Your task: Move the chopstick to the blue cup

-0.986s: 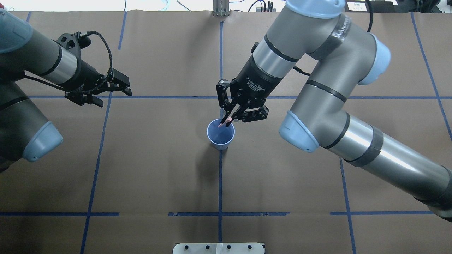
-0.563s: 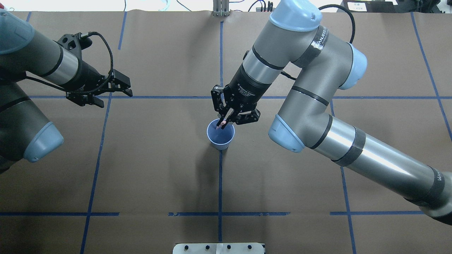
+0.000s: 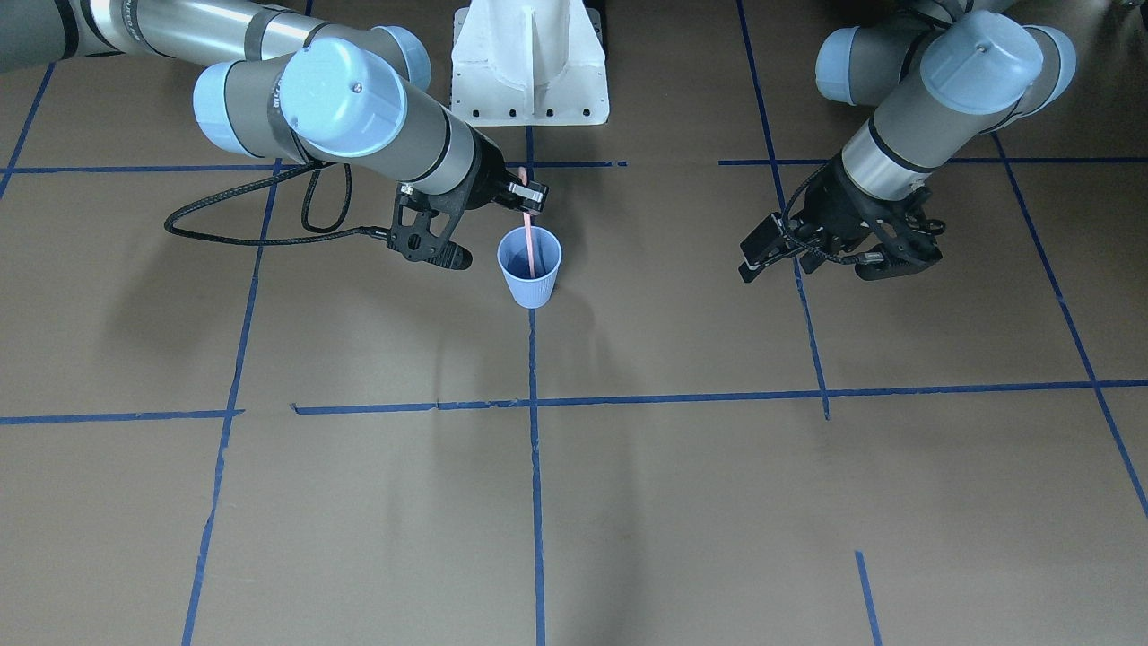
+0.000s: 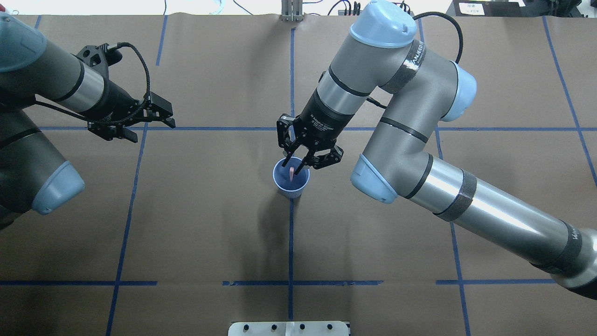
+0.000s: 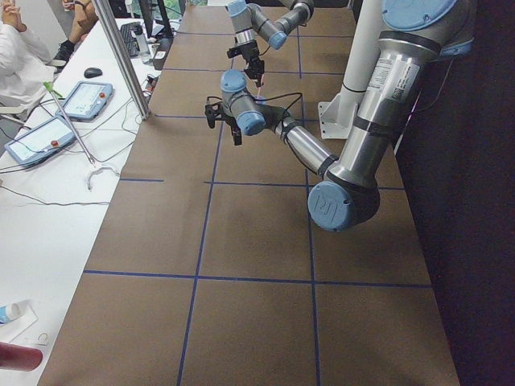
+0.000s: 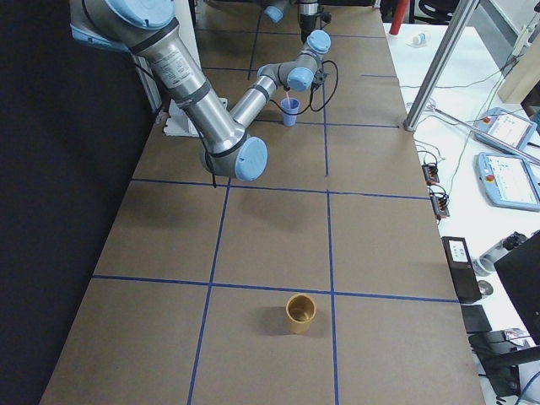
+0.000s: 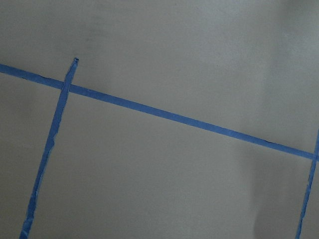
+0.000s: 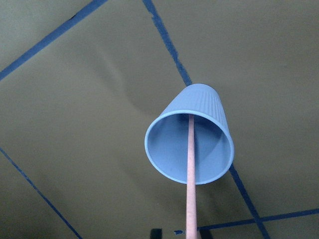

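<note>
Chopstick (image 3: 529,235), pink and slim, stands nearly upright in the blue cup (image 3: 531,285), with its lower end inside and its upper part rising past the rim. The front-facing view shows that length best. From overhead the chopstick (image 4: 291,173) is only a short pink mark in the mouth of the blue cup (image 4: 291,192).

The right gripper (image 4: 295,163) hangs just above the rim. The overhead view shows its jaws parted by a narrow gap, with the stick between them and not pinched. The front-facing view sets the stick's top beside the right gripper (image 3: 527,199) but does not show the gap. The right wrist camera looks down the chopstick (image 8: 190,169) into the ribbed blue cup (image 8: 202,97), and only dark finger ends show at the lower edge.

The left gripper (image 4: 155,131) hovers over the brown paper-covered table (image 4: 210,224), well apart from the cup, with its jaws spread wide. Its wrist camera shows nothing but paper crossed by blue tape lines (image 7: 164,115).

Only the right-end view shows a tan cup (image 6: 300,313), upright near that end of the table and far from the blue one. The left-end view is too crowded around the arms to make out the blue cup.
</note>
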`<state>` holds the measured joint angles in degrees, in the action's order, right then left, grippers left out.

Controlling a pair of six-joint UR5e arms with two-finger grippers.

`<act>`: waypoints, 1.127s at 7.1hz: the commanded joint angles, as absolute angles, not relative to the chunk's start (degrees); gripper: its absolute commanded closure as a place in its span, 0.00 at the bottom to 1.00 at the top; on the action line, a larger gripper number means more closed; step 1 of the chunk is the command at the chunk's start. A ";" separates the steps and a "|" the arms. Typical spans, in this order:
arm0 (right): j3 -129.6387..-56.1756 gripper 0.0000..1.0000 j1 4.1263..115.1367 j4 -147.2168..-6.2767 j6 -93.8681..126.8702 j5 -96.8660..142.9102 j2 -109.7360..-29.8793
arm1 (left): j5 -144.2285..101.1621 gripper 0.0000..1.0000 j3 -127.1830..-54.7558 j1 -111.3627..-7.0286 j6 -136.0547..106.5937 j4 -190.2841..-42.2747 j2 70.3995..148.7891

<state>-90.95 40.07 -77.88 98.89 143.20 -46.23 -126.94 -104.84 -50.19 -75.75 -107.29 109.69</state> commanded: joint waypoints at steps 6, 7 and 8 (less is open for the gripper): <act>-103.34 0.01 53.94 -78.13 76.11 135.91 -69.12 | -127.09 0.00 -105.03 -57.01 -55.01 -107.05 98.03; -103.88 0.00 57.01 -78.13 66.37 133.70 -74.48 | -127.96 0.00 -104.25 -61.22 -47.19 -106.18 96.61; -103.71 0.00 60.26 -78.13 54.26 131.94 -79.75 | -131.36 0.00 -102.06 -66.39 -39.54 -106.00 95.46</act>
